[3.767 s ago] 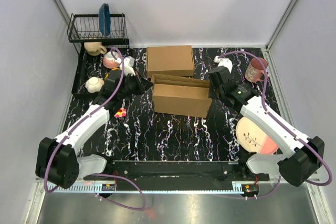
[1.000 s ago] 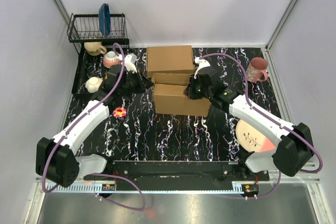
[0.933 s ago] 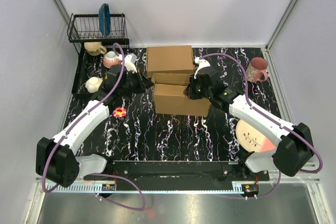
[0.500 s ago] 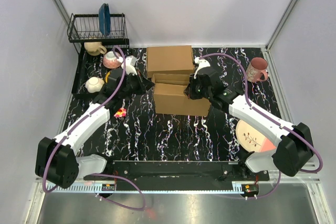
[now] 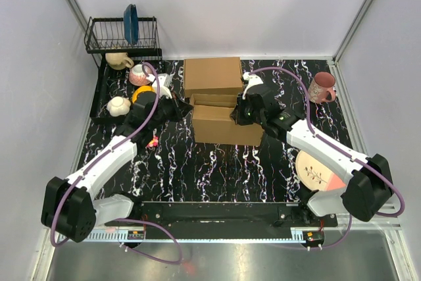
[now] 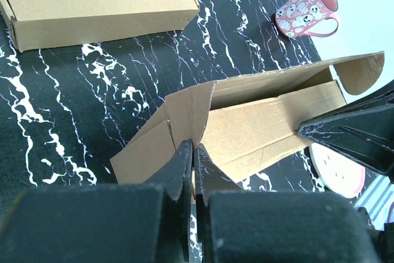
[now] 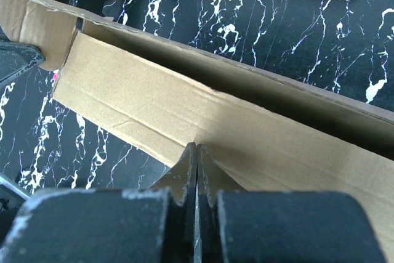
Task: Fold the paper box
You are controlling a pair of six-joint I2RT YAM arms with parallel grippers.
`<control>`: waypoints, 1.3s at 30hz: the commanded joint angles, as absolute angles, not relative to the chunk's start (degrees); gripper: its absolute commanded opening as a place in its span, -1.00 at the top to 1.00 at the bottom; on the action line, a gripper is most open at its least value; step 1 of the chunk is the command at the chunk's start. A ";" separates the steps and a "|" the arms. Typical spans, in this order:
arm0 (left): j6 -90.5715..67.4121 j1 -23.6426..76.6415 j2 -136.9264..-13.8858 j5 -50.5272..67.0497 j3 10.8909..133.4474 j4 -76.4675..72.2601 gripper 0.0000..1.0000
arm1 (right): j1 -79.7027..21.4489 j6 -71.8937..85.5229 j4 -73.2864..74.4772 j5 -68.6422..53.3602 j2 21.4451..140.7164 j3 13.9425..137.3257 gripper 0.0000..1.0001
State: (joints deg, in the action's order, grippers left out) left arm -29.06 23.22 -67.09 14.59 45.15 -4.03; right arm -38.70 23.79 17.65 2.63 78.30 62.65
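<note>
The right end effector (clenched, empty) has swung inward to press inside the box mid-worktop, with the left end effector, likewise clenched, at its left end, so the walls seem half-raised.

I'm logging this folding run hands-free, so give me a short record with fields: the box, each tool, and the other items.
paper box: partly folded, walls up, top open
left tool: shut, tips at the box's left end flap
right tool: shut, tips at its inner panel
formed box: closed, behind the paper box
pink mug: far right
plate: near right
dish rack: far left corner
</note>
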 commanded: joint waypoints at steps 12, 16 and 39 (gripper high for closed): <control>-30.67 24.08 -65.13 16.35 47.63 -4.13 1.00 | -39.46 22.24 22.50 5.45 79.54 60.82 1.00; -31.02 24.17 -64.60 16.26 47.55 -4.13 1.00 | -39.55 22.24 22.50 5.54 79.54 60.73 1.00; -23.74 28.48 -63.46 8.62 41.49 -3.60 1.00 | -39.81 21.80 22.94 6.24 79.19 60.73 1.00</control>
State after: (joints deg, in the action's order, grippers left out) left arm -27.86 27.22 -64.88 8.45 43.33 -4.73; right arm -39.33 23.35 17.87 4.01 78.24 62.65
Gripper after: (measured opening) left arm 0.005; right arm 0.009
